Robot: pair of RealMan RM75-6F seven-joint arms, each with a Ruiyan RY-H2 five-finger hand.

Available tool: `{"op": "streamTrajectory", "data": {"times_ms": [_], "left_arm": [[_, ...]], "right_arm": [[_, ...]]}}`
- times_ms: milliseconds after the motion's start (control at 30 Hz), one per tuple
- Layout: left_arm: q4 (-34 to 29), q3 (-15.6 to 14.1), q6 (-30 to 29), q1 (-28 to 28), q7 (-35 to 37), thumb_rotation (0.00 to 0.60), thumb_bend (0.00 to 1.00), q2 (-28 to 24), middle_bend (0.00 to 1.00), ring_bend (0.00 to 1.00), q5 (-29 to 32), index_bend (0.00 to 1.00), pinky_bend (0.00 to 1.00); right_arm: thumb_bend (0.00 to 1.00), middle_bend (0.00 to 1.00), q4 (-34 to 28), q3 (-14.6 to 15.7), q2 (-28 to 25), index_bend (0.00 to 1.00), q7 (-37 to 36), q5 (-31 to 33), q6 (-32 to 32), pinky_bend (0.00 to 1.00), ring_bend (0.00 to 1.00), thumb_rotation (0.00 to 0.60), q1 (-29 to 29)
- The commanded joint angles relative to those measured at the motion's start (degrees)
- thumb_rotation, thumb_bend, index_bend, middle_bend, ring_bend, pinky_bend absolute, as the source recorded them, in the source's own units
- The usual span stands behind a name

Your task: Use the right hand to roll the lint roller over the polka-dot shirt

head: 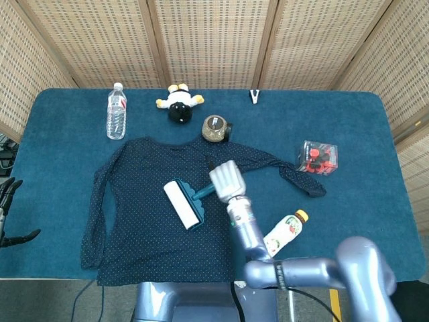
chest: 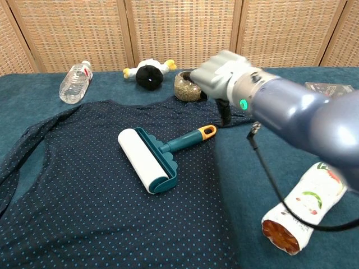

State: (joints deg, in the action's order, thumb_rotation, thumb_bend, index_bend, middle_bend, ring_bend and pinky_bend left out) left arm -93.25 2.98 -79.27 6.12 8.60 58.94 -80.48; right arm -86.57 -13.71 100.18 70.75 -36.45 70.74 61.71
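Observation:
The dark blue polka-dot shirt (head: 137, 225) lies spread flat on the blue table; it fills the lower left of the chest view (chest: 78, 196). The lint roller (head: 184, 205) rests on the shirt by itself, white roll to the left and teal handle with an orange end (chest: 206, 132) pointing right. My right hand (chest: 222, 74) hovers above and behind the handle end, fingers curled in, holding nothing; the head view shows this hand (head: 226, 180) over the handle's tip. My left hand (head: 5, 213) sits off the table's left edge, fingers apart and empty.
Along the back stand a water bottle (head: 116, 111), a plush toy (head: 179, 102), a jar (head: 215, 129) and a small clip (head: 255, 96). A red-filled clear box (head: 318, 156) is at the right. A drink bottle (head: 285, 233) lies beside the right forearm.

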Motion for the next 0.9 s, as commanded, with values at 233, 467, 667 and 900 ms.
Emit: {"op": "streamTrajectory", "data": {"times_ms": [233,467,667,900], "left_arm": [[-0.49,-1.45,-4.07,-1.81,0.75,0.600,0.00,-0.09,0.00,0.00,-4.33,0.00,0.00],[-0.23,-2.90,-8.77,-3.87,1.12,0.600,0.00,0.42,0.00,0.00,-8.71,0.00,0.00],[0.21,-3.58,-10.91,-4.81,1.30,0.600,0.00,0.74,0.00,0.00,-10.79,0.00,0.00],[0.47,-3.69,-11.49,-5.03,1.59,0.600,0.00,0.69,0.00,0.00,-11.36,0.00,0.00]], "right_arm": [[0.00,0.00,-10.58,9.67,-20.88,0.00,-32.46,-22.72,0.46,0.00,0.00,0.600,-16.82],[0.00,0.00,-11.99,17.09,-29.09,0.00,-51.28,-40.47,9.92,0.00,0.00,0.600,-28.44],[0.00,0.00,-8.84,20.39,-30.31,0.00,-57.78,-46.59,15.39,0.00,0.00,0.600,-35.07],[0.00,0.00,-11.93,20.90,-31.96,0.00,-55.53,-46.88,17.43,0.00,0.00,0.600,-39.68]]}}
